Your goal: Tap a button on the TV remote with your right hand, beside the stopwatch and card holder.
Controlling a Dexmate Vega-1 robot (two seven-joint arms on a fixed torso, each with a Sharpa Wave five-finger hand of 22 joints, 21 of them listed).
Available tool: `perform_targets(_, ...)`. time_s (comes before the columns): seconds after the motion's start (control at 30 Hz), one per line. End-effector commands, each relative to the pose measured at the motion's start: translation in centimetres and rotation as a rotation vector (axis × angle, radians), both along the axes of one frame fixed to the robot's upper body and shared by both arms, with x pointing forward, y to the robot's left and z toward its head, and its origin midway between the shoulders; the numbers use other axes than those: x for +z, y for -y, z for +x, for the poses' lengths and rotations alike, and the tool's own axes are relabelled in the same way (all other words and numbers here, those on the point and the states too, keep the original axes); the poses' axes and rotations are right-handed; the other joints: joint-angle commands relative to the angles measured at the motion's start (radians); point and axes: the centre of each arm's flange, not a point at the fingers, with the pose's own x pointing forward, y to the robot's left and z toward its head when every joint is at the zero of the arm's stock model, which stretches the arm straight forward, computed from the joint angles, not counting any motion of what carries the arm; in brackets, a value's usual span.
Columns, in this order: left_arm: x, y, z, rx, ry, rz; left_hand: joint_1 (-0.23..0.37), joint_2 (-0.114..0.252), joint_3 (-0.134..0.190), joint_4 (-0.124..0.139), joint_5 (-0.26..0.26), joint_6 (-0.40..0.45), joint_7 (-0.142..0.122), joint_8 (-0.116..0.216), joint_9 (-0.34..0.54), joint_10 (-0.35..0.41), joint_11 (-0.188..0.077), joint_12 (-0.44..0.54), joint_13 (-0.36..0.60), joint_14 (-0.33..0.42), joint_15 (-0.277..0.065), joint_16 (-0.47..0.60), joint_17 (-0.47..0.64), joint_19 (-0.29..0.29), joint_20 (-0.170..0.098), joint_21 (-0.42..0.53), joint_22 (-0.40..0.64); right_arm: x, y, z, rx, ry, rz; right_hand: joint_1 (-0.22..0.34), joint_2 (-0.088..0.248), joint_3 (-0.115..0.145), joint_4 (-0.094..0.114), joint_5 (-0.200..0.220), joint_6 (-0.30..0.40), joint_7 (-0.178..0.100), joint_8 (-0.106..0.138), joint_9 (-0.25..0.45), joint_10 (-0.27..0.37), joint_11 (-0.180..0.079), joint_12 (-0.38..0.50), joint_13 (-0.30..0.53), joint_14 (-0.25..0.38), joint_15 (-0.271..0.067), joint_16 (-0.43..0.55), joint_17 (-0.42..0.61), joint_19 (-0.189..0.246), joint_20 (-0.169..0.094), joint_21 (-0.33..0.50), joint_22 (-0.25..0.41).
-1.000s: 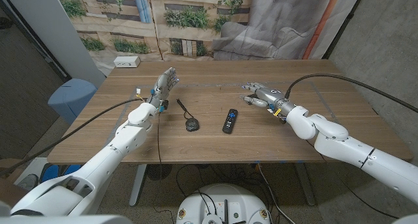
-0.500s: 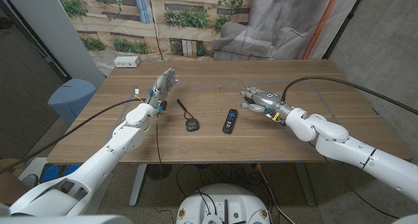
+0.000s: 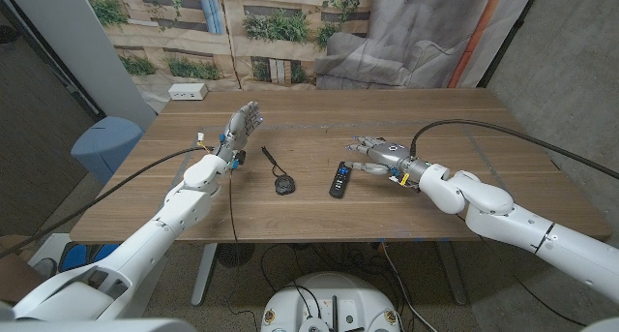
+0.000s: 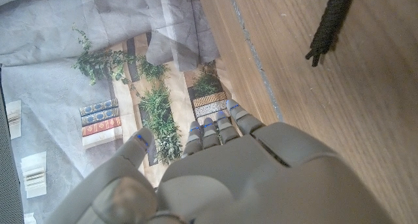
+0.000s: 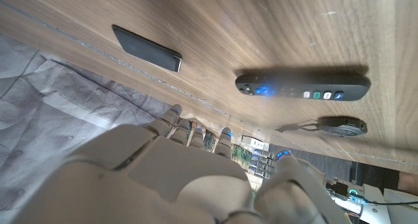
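Observation:
The black TV remote [image 3: 339, 178] [image 5: 302, 84] lies lengthwise at mid-table. A black stopwatch [image 3: 281, 185] [image 5: 336, 126] sits to its left, its lanyard [image 3: 268, 158] [image 4: 330, 21] trailing toward the far side. A flat black card holder [image 5: 146, 48] lies on the wood past the remote in the right wrist view. My right hand [image 3: 375, 153] [image 5: 183, 178] hovers just right of the remote's far end, fingers spread, holding nothing and apart from the remote. My left hand [image 3: 242, 127] [image 4: 222, 178] stands raised left of the lanyard, fingers apart and empty.
A white box [image 3: 188, 92] sits at the table's far left corner. A blue bin [image 3: 106, 143] stands beside the table's left edge. Bare wood [image 3: 484, 148] stretches to the right of my right arm.
My right hand has moved left and slightly nearer, closing in on the remote's far end. The left hand and the objects have stayed put.

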Motion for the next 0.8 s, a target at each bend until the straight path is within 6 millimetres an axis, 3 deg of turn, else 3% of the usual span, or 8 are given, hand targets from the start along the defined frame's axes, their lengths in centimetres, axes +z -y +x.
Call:
perform_targets(0.03, -0.3, -0.6, -0.1, -0.013, 0.006, 0.001, -0.009, 0.064, 0.008, 0.001, -0.003, 0.003, -0.001, 0.004, 0.005, 0.010, 0.001, 0.002, 0.003, 0.009, -0.002, 0.004, 0.004, 0.003, -0.008, 0.007, 0.001, -1.0, -1.1, 0.4, -0.018, -0.009, -0.048, -0.005, 0.053, -0.002, 0.010, 0.005, 0.006, -0.012, 0.010, 0.000, -0.006, -0.005, 0.010, 0.001, -0.038, -0.014, 0.008, 0.004, -0.020, -0.002, 0.002, 0.002)
perform_targets(0.8, -0.7, -0.9, -0.1, -0.017, 0.005, -0.002, -0.018, 0.064, 0.015, 0.004, -0.004, 0.002, -0.002, 0.003, 0.005, 0.012, 0.002, 0.001, 0.003, 0.014, -0.001, 0.006, 0.005, 0.006, -0.008, 0.009, 0.001, -2.6, -0.5, 0.5, -0.066, -0.079, -0.047, -0.009, 0.055, -0.010, 0.035, 0.008, 0.015, 0.004, 0.012, 0.000, -0.007, -0.008, 0.015, 0.000, -0.045, -0.005, 0.015, 0.006, -0.021, -0.003, 0.013, 0.002)
